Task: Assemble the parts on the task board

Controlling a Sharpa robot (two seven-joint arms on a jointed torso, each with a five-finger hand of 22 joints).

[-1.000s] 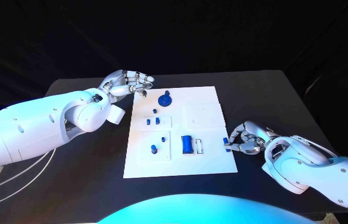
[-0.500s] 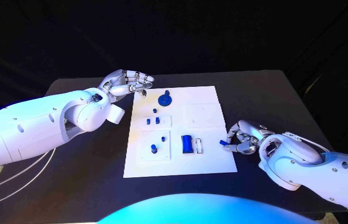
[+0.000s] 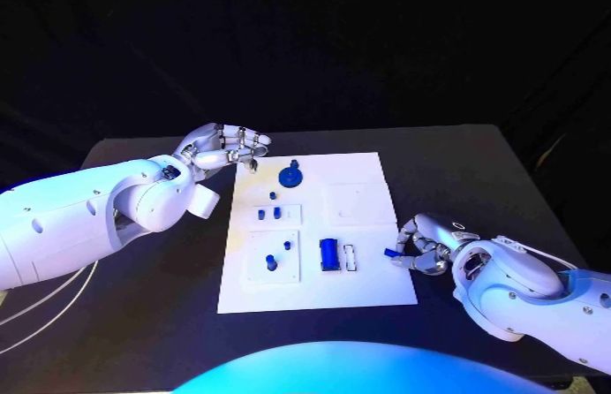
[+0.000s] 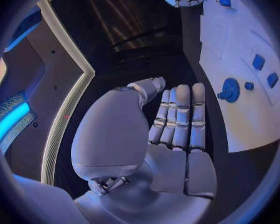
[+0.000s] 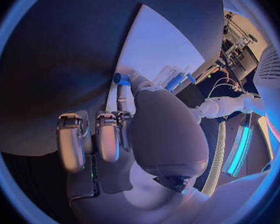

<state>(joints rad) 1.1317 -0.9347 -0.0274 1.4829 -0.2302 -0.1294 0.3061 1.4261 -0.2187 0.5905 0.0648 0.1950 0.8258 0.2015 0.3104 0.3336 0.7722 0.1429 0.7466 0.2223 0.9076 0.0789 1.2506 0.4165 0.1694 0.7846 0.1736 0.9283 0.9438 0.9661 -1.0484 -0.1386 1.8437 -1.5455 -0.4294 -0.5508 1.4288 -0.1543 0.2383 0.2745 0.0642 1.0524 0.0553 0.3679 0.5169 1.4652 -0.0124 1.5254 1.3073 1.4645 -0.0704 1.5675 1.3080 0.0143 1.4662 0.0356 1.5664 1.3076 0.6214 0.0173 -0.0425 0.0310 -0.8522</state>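
I see the small blue part [image 3: 392, 253] pinched in my right hand [image 3: 426, 246] at the task board's [image 3: 369, 297] right edge, nearer it than a second ago. My left hand [image 3: 224, 147] stays empty, fingers loosely apart, beside the far-left corner.

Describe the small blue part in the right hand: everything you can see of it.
The small blue part is a short, plain blue piece, plastic by its look, pinched at the fingertips of the right hand. It sits at the right edge of the white task board, well to the right of the narrow white slot beside the upright blue block. In the right wrist view it shows as a blue tip past the fingers. I cannot tell whether it touches the board or hangs above it.
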